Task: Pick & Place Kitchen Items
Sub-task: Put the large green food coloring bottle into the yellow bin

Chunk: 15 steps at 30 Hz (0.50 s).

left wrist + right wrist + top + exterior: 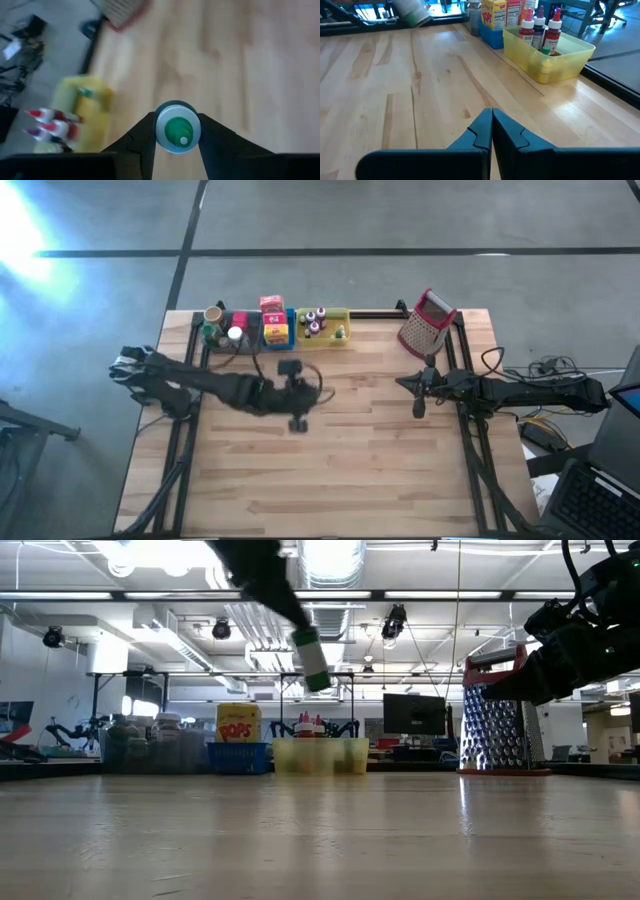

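Overhead, the left gripper (297,423) hides its load; the left wrist view shows its fingers clamped on a green-capped bottle (178,127) — held above mid-tabletop (340,470), long axis tilted, cap toward the wrist camera. Blurred trays (275,330) line the far edge. Right gripper (492,125) hovers, fingers together — empty.

Both arms are dark, almost black, and made of chunky parts joined together. The left arm (215,385) has a boxy block near its tip with a thin black cable looping beside it, and its fingers (142,140) are black, smooth wedges. The right arm (520,391) ends in a slim tip, and its fingers (480,131) look dark blue, with a stepped edge.
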Tool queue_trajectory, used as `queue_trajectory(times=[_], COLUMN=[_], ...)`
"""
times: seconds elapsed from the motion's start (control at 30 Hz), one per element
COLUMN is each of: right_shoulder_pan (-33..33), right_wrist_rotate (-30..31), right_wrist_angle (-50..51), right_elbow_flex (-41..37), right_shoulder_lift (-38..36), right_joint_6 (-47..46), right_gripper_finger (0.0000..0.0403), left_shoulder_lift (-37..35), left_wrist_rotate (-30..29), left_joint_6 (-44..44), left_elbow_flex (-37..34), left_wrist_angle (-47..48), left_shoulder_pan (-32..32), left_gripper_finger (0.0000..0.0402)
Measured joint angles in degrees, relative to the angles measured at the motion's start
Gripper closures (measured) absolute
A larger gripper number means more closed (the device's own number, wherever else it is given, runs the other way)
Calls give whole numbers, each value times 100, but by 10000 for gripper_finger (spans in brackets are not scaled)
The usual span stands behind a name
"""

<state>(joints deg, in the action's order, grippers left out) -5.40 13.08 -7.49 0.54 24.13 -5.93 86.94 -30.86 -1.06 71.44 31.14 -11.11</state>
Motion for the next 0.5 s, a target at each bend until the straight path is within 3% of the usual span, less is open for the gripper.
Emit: queue_trajectory(times=[0.23,0.4,0.5], right_shoulder_pan=[1,-1,1], right_wrist_rotate=[0,0,0], right_wrist_angle=[0,0,0], right_elbow_flex=[0,1,1], right_shoulder_lift=[-1,1,0], right_joint_6=[-2,0,0], right_gripper_finger=[394,394,394], left_shoulder_lift=[0,2,90], left_wrist_rotate=[69,1195,1479], left_joint_6=[-88,669,819], left_elbow_flex=[294,553,707], left_wrist_angle=[-898,-1017,-970], left_shoulder_pan=[1426,2657,3211], left_gripper_finger=[276,276,275])
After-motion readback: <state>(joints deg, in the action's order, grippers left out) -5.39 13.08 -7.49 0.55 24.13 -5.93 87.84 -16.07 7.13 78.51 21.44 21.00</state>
